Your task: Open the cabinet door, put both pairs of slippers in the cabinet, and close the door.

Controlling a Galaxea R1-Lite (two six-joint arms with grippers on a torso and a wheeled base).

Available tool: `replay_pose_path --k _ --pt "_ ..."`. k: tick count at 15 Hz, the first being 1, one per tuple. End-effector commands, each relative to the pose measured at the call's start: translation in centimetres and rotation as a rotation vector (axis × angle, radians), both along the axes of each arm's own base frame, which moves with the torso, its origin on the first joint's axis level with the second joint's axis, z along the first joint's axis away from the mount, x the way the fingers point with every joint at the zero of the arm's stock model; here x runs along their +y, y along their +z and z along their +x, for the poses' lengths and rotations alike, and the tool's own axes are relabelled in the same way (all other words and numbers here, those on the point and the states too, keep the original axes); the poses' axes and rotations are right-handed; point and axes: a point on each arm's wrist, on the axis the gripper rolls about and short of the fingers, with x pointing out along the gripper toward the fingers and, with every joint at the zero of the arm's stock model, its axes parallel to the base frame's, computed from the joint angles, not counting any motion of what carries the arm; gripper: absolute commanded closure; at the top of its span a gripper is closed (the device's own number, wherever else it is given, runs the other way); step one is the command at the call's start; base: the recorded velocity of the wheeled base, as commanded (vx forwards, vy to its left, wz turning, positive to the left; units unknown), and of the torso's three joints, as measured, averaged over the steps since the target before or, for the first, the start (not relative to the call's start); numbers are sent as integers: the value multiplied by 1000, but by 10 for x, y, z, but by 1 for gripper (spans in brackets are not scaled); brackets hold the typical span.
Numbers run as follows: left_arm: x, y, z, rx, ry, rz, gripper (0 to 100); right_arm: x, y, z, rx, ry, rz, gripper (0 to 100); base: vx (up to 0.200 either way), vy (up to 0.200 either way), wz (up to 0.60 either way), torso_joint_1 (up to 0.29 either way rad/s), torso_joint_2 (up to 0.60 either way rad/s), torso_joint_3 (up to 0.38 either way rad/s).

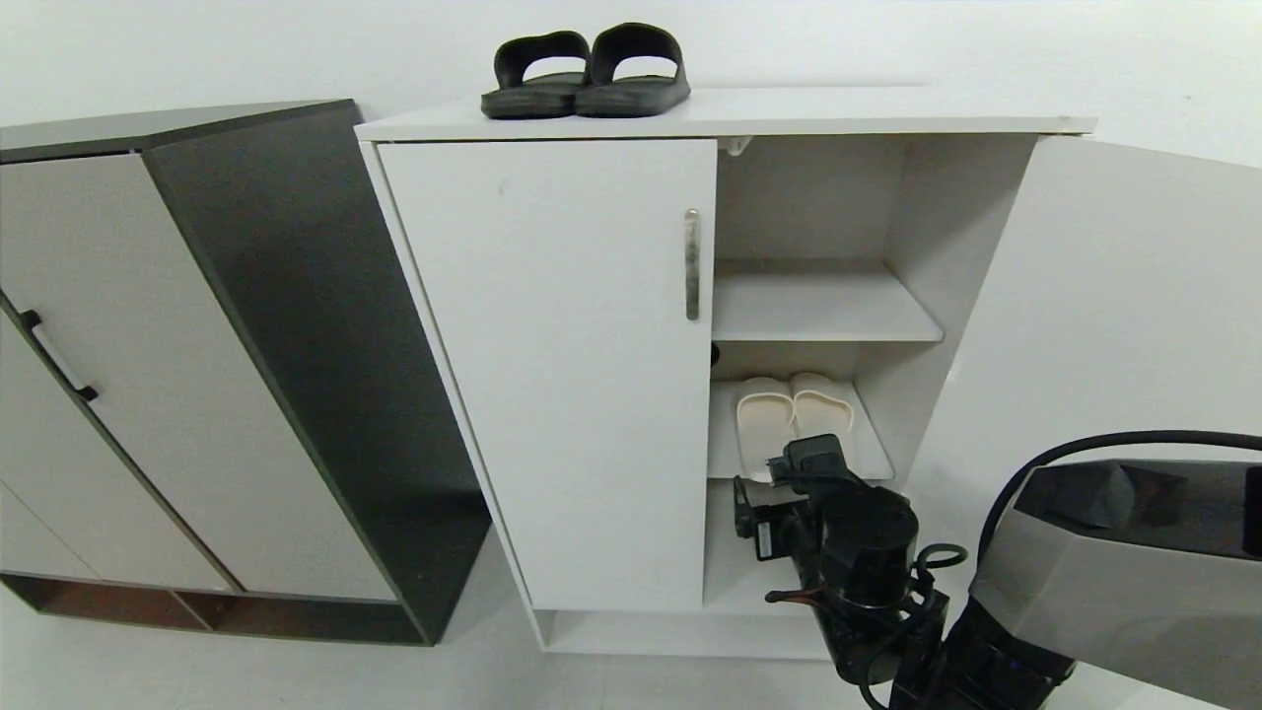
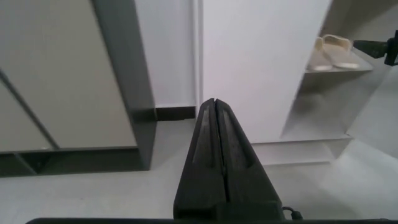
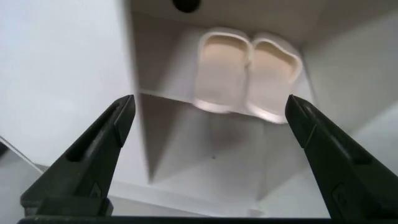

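**One pair shelved, one to go:** a cream foam pair of slippers [image 1: 794, 419] lies inside the white wooden cabinet [image 1: 887, 110], while a black rubber pair of slippers [image 1: 587, 74] waits on its top.

Head view: the cabinet's white right door [image 1: 1114, 296] stands swung wide, and the right gripper [image 1: 779, 478] hangs before the middle shelf, near the cream pair. Left wrist view: the left gripper [image 2: 215, 109], fingers pressed together on nothing, points at the cabinet's foot from well above the floor. Right wrist view: the right gripper's jaws are spread wide and empty, framing the cream pair without touching it. The first placement looks complete; the next move calls for backing out of the shelf, rising to the cabinet top and grasping the black pair before the door is closed.
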Motion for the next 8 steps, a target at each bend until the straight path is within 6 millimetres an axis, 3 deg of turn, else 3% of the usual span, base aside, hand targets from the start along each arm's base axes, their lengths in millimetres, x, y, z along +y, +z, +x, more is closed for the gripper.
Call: replay_pose_path --k 1,8 --pt "0 0 0 1 0 0 100 -2 -3 1 7 -5 -8 0 0 200 0 2 2 -2" --pt "0 0 0 1 0 0 100 -7 -8 1 24 21 -49 0 0 200 0 2 0 2"
